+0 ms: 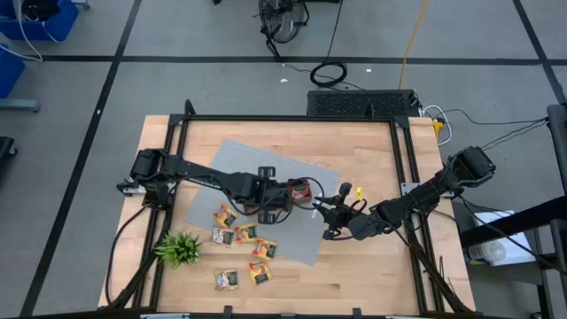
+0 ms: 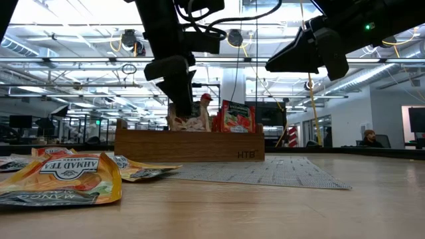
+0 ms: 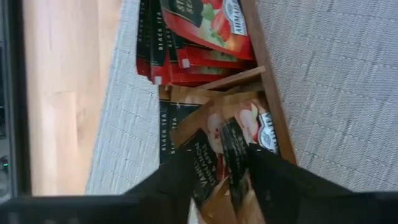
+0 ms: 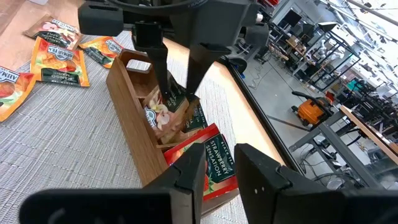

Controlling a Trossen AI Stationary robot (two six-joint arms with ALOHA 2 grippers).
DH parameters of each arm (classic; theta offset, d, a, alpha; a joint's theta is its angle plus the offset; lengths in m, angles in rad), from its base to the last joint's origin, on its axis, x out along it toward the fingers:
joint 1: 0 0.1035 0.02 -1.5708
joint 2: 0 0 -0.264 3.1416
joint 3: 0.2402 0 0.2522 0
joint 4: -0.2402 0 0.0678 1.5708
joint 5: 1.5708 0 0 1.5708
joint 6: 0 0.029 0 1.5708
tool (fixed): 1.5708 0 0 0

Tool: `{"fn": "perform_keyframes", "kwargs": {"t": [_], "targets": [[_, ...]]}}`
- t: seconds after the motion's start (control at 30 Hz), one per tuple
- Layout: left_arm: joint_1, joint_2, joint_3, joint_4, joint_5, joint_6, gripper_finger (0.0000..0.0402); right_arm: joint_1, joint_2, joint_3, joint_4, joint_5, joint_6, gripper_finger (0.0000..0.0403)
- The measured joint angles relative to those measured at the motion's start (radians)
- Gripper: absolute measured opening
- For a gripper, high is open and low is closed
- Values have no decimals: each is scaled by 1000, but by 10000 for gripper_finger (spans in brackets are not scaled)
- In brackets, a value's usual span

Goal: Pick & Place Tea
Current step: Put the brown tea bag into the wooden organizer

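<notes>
- High view: you are looking straight down on the left gripper (image 1: 270, 206), hanging over the wooden tray (image 1: 301, 190), which the arm is mostly covering. The right gripper (image 1: 334, 213) is waiting just beside the tray's other end. Loose tea sachets (image 1: 240, 235) are lying on the grey mat (image 1: 301, 232) and on the bare wooden table (image 1: 372, 159) near the green plant (image 1: 180, 248); their print is too small to read here. Cables are trailing over the grey floor beyond.
- Low view: you are seeing the tray (image 2: 189, 144) side-on, with a red sachet (image 2: 238, 117) and pale sachets (image 2: 189, 123) standing up out of it. The left gripper (image 2: 174, 86) is hanging over the pale ones. An orange-yellow sachet (image 2: 60, 176) is lying close to the lens, cut off at the edge. Behind, a bright workshop hall is showing, with a person (image 2: 368, 138) sitting far off.
- Left wrist view: the fingers (image 3: 180, 180) are standing apart around pale sachets (image 3: 239, 134) in one compartment, and no grip is showing; red sachets (image 3: 199, 43) are filling the next.
- Right wrist view: the right gripper (image 4: 217, 171) is hovering with a narrow gap and nothing in it, above the red sachets (image 4: 208, 158). The left gripper (image 4: 177, 78) is straddling the pale sachets (image 4: 165, 112); whether they are touching, you cannot tell.
</notes>
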Motion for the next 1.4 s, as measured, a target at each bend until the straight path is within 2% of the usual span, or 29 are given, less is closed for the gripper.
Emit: {"fn": "perform_keyframes", "kwargs": {"t": [0.23, 0.47, 0.73, 0.9, 0.97, 1.03, 1.2, 1.4], "targets": [[-15, 0, 0, 0, -18, 45, 254, 0, 0, 0, 0, 0, 0, 73], [-18, 0, 0, 0, -45, 43, 296, 0, 0, 0, 0, -1, 0, 73], [-22, 0, 0, -22, -47, -1, 288, 0, 0, 0, 0, -2, 0, 73], [37, 0, 6, -42, 195, -89, 276, 0, 0, 0, 0, -2, 0, 73], [57, 0, 6, -36, 249, -108, 274, 0, 0, 0, 0, -1, 0, 73], [74, 0, 6, -38, 236, -108, 274, 0, 0, 0, 0, -1, 0, 73], [111, 0, 7, -37, 64, -100, 273, 0, 0, 0, 0, -1, 0, 73], [135, 0, 7, -37, 91, -97, 273, 0, 0, 0, -1, -1, 0, 73]]}}
